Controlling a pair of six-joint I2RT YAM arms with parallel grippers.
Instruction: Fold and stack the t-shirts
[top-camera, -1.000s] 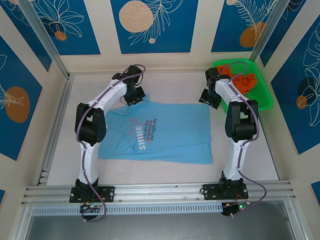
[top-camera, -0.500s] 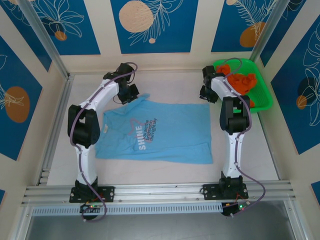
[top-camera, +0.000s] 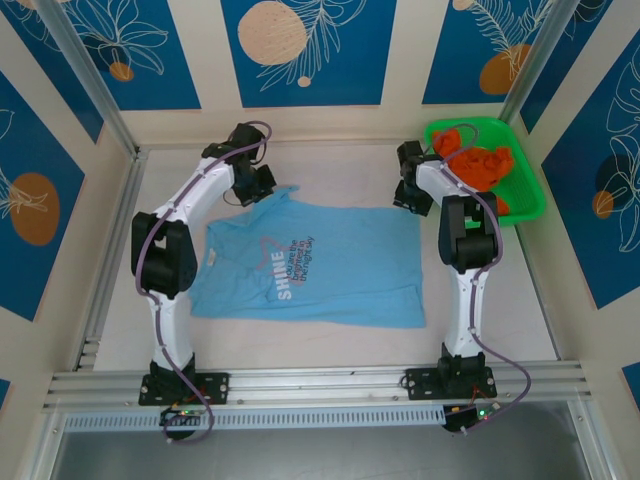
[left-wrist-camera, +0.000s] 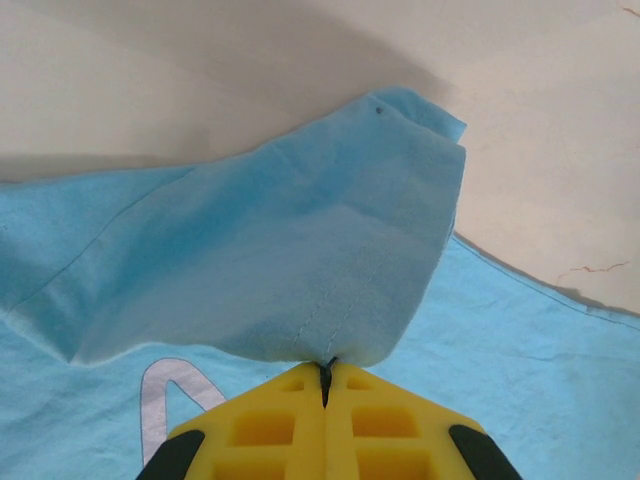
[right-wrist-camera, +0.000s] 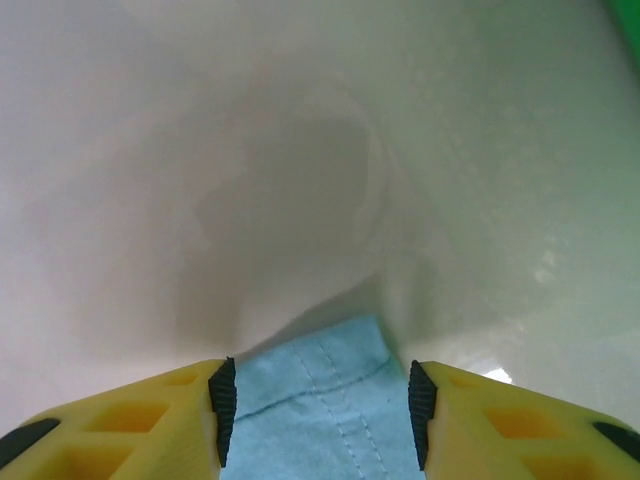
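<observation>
The light blue t-shirt (top-camera: 320, 265) with white SHINE lettering lies spread flat on the table, print up. My left gripper (top-camera: 262, 187) is at its far left corner, shut on the sleeve (left-wrist-camera: 300, 260), which is lifted and stretched away from the yellow fingers (left-wrist-camera: 270, 430). My right gripper (top-camera: 407, 197) hovers open over the shirt's far right corner (right-wrist-camera: 330, 400), the cloth lying between its pads (right-wrist-camera: 221, 410). The orange t-shirt (top-camera: 480, 165) sits crumpled in the green basket (top-camera: 528, 205) at the far right.
White table surface (top-camera: 330, 170) lies beyond the shirt up to the back wall. A metal rail (top-camera: 110, 250) runs along the left side and another along the near edge (top-camera: 320, 380). The basket stands close to the right arm.
The left gripper has drawn the sleeve slightly up and to the left over the last second. The right gripper has shifted slightly left and down, toward the shirt's corner.
</observation>
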